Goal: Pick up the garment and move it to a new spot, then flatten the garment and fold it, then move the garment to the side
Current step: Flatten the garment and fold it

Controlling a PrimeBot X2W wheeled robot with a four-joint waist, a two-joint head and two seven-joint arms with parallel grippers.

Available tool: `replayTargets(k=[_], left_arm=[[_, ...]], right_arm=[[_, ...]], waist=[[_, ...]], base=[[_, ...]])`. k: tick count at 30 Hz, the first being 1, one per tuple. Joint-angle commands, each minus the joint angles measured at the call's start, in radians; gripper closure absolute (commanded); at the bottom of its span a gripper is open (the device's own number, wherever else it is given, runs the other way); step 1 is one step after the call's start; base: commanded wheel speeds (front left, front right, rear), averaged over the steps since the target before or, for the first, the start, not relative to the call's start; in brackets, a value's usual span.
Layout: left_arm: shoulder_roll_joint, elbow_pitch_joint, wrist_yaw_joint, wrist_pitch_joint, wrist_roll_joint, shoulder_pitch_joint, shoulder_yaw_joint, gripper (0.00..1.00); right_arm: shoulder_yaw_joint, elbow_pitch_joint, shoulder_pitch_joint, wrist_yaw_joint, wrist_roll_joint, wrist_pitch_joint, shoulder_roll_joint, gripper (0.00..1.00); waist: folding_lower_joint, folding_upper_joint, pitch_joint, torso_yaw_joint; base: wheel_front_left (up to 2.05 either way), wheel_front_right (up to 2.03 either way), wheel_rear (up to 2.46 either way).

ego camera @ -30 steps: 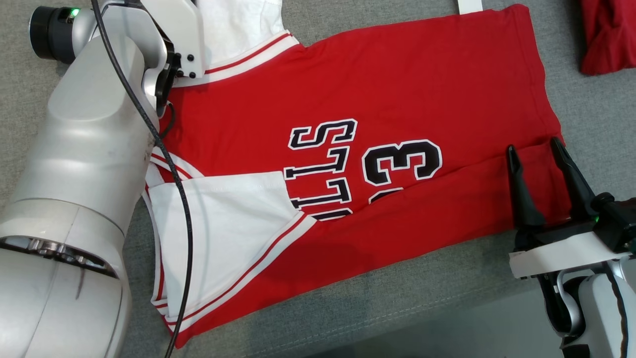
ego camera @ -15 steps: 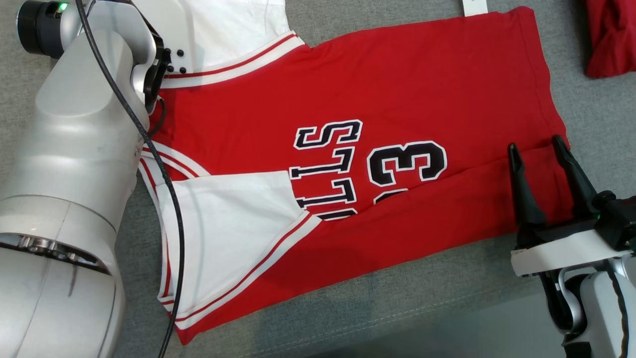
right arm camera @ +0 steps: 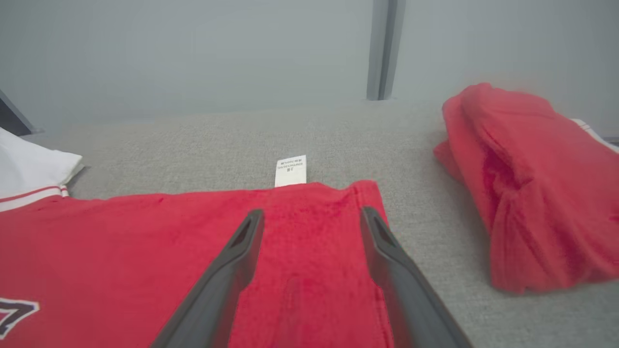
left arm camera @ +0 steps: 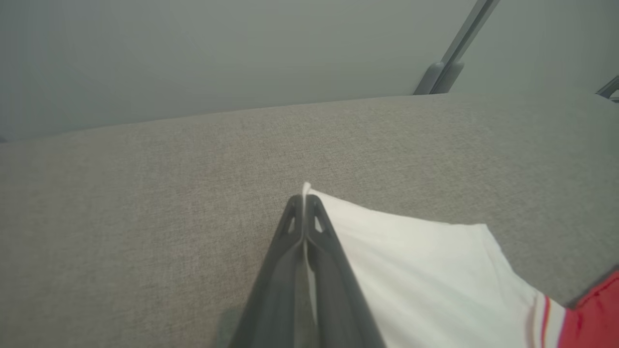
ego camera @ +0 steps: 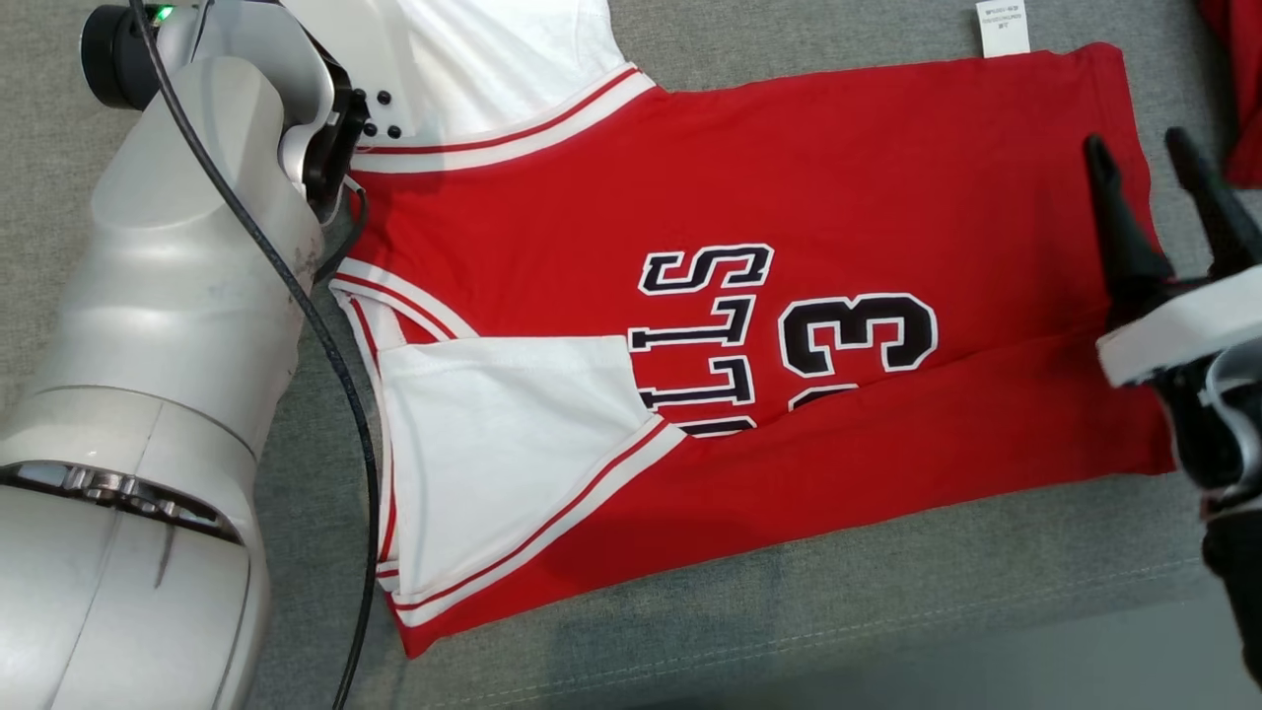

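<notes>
One jersey sleeve (left arm camera: 411, 261) in left hand (left arm camera: 303, 199)

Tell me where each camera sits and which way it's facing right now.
Head view: above, looking down on the jersey; left forearm and right fingers show.
Left wrist view: low, along the shut left fingers pinching the white sleeve.
Right wrist view: low, along open right fingers over the jersey, toward the label.
Shared: head and right wrist views both show that label.
</notes>
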Motion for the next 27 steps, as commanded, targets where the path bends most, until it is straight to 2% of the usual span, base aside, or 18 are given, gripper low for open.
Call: replayTargets(k=[1,6,13,26,27], left_arm=[[0.027,-0.024,-0.009,-0.014,-0.013,-0.045,0.014,1.0],[0.017,-0.031,-0.022,-0.034,-0.019,-0.059,0.006,1.0],[0.01,-0.031,-0.028,-0.036,-0.019,-0.076,-0.01,1.0],[0.005,-0.029,-0.032,-0.037,-0.022,-0.103,-0.038,1.0],[0.004,-0.028,-0.032,-0.038,-0.022,-0.104,-0.04,1.0]], right_arm=[[0.016,0.003,-0.024,-0.003,0.021,0.033,-0.036,0.0],[0.036,0.114,-0.152,-0.003,0.064,0.138,-0.085,0.0],[0.066,0.272,-0.279,-0.003,0.088,0.199,-0.094,0.0],[0.127,0.513,-0.435,-0.003,0.159,0.213,-0.091,0.0],[0.132,0.524,-0.442,-0.003,0.165,0.208,-0.091,0.04]], waist=[[-0.0001,0.0,0.005,0.009],[-0.0001,0.0,0.015,0.024],[-0.0001,0.0,0.024,0.036],[-0.0001,0.0,0.044,0.053],[-0.0001,0.0,0.045,0.054]], base=[[0.0,0.0,0.0],[0.0,0.0,0.0],[0.0,0.0,0.0],[0.0,0.0,0.0],[0.0,0.0,0.0]])
